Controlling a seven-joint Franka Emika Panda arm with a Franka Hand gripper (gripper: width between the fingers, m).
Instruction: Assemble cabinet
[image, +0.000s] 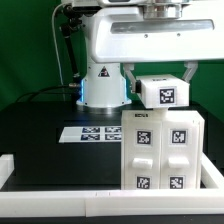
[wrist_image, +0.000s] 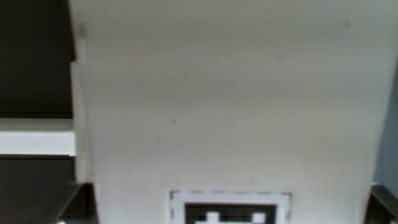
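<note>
The cabinet, a large white box with tagged panels on its front, stands upright at the front on the exterior view's right. A smaller white tagged part hangs just above its top, clear of the table. My gripper comes down from the arm above, with a dark finger on each side of this part, shut on it. In the wrist view the part fills the frame, with a tag near my gripper. Only dark slivers of the fingers show at its edges.
The marker board lies flat on the black table, on the exterior view's left of the cabinet. The white robot pedestal stands behind it. A low white rim borders the table's front and sides.
</note>
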